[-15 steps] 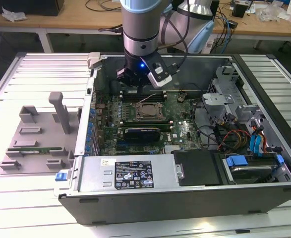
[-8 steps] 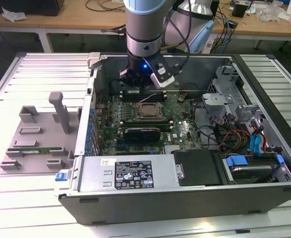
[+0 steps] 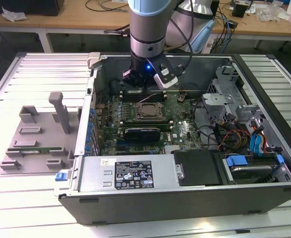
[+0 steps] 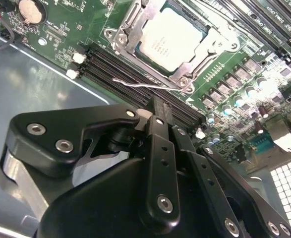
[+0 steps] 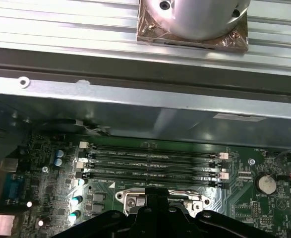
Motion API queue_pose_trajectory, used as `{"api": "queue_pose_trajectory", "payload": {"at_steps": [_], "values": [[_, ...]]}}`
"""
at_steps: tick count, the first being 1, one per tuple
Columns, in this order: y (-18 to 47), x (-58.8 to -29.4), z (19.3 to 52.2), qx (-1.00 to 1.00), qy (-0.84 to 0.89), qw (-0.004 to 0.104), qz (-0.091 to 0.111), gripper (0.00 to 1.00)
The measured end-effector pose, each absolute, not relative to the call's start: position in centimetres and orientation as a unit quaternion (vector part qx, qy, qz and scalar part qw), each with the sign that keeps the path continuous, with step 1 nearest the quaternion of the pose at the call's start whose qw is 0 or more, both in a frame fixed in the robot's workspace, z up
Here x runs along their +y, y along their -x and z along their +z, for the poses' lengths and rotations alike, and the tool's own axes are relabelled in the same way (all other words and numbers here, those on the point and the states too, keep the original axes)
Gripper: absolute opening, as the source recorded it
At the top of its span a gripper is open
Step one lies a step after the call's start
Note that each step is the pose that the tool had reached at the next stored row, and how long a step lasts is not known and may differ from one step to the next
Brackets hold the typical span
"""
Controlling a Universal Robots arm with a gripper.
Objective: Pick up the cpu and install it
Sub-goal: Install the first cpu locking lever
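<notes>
The cpu (image 4: 171, 40) has a matt, pale metal top — motherboard (image 4: 53, 37) glossy green, case wall (image 5: 135, 91) dull grey metal.

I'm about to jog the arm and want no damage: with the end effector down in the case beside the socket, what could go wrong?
1. The end effector hangs close over the memory slots beside the socket; a sideways jog could clip their white latches or the thin wire lever.
2. The cpu lies in the socket frame, but I cannot tell if it sits flat; pushing down could jam it.
</notes>
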State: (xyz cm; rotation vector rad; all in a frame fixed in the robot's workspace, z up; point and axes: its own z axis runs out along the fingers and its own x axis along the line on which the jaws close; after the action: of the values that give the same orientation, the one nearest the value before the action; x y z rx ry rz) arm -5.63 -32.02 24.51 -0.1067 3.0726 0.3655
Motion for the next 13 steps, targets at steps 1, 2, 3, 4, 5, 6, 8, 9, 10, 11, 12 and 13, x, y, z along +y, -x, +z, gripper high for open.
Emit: {"api": "queue_pose_trajectory", "payload": {"at_steps": [1, 2, 3, 4, 5, 6, 8, 9, 10, 11, 12, 13], "values": [[5.49, -32.02, 24.49, 0.992, 0.034, 0.023, 0.118, 0.11], [5.32, -32.02, 24.46, 0.992, 0.034, 0.023, 0.118, 0.11], [5.17, -32.02, 24.43, 0.992, 0.034, 0.023, 0.118, 0.11], [4.88, -32.02, 24.39, 0.992, 0.034, 0.023, 0.118, 0.11], [4.74, -32.02, 24.38, 0.992, 0.034, 0.023, 0.118, 0.11], [4.74, -32.02, 24.37, 0.992, 0.034, 0.023, 0.118, 0.11], [4.69, -32.02, 24.21, 0.992, 0.035, 0.023, 0.118, 0.11], [4.65, -32.02, 24.07, 0.992, 0.034, 0.023, 0.119, 0.11], [4.62, -32.02, 23.92, 0.992, 0.032, 0.023, 0.119, 0.11], [4.62, -32.02, 23.91, 0.992, 0.032, 0.023, 0.119, 0.11], [4.61, -32.02, 23.90, 0.992, 0.032, 0.023, 0.119, 0.11], [4.62, -32.02, 23.89, 0.992, 0.031, 0.023, 0.119, 0.11]]}}
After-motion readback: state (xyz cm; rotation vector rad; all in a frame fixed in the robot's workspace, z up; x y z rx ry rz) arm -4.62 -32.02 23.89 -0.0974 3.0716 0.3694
